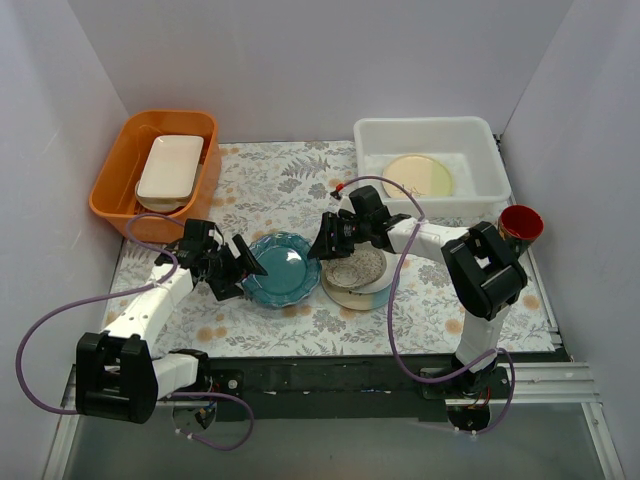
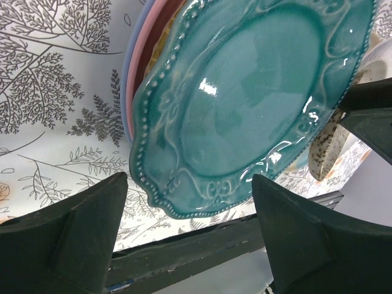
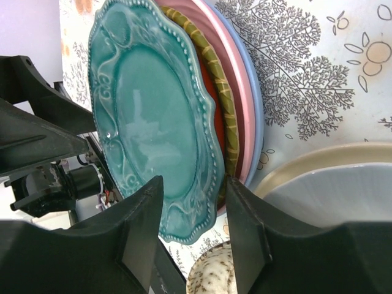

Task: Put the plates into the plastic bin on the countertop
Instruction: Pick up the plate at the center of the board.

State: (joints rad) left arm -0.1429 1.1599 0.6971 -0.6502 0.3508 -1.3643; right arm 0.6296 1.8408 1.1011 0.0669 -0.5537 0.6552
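The right tool was closing, its two fingers set apart with the scalloped rim of the teal plate running into the gap between them. Whether either finger touched the glaze could not be told. Straight across that plate the left tool was released, its jaws spread wide and the near rim just ahead of them, apart from both fingertips.

Under the teal plate lay the rest of the pile: an olive-striped plate, a pink plate and a light blue plate showed as stepped edges, all flat on the worktop. Beside the right tool sat a second pile topped by a speckled plate. Well behind the right tool stood the white bin, with one cream plate already in it.

The main risk looked like slipping. A pinch on one glossy, wavy rim gives little hold, so the plate could pivot and drop onto the pile. Closing too deep might catch the plate underneath as well. With both tools facing each other across one plate, a push from either could drive it into the other, or bring the fingers together.
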